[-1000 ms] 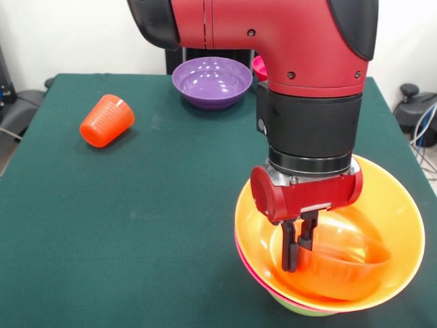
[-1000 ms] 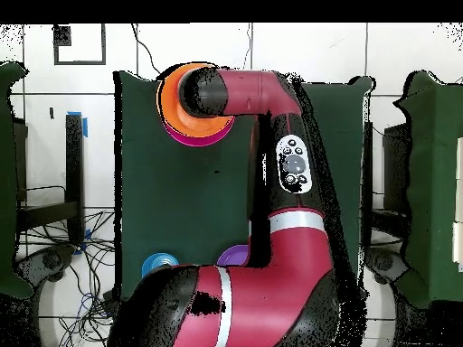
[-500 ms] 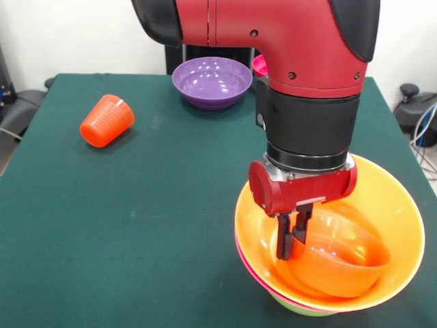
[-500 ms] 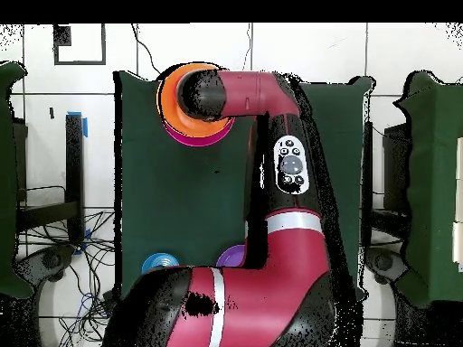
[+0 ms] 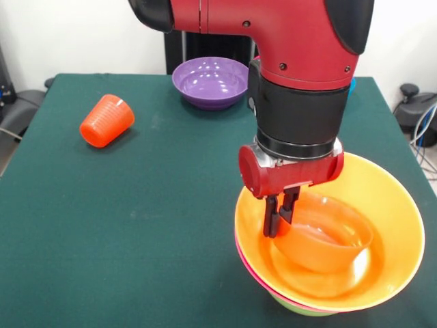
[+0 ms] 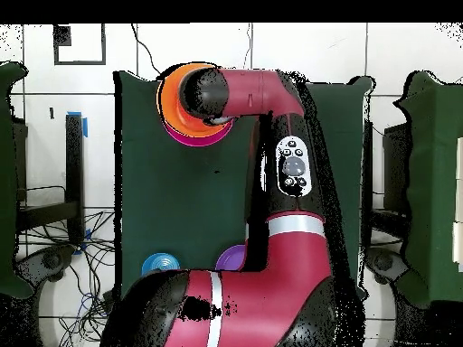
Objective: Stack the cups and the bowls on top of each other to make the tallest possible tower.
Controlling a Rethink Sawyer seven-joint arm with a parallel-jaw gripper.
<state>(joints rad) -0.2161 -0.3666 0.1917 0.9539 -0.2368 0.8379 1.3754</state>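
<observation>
1. The tool (image 5: 276,220) is closed on the rim of the small orange bowl (image 5: 321,240), its two dark fingers (image 5: 271,217) pinching that bowl's wall on the side towards the cup.
2. The small orange bowl sits tilted inside the large orange bowl (image 5: 392,205), which tops the tower (image 5: 300,309).
3. Beneath the large orange bowl, a pink rim (image 5: 247,268) and a green bowl (image 5: 295,309) show at the tower's base, the green one lowest.
4. The cup (image 5: 106,120) lies on its side on the green worktop (image 5: 136,225), well apart from the tower, across the worktop from it.
5. A purple bowl (image 5: 212,81) stands upright on the worktop, beyond the tower and to the side of the cup.
6. From overhead, the arm (image 6: 271,181) covers most of the tower; only an orange rim (image 6: 167,86) and a pink edge show. A blue bowl (image 6: 157,265) sits well apart from the tower.
</observation>
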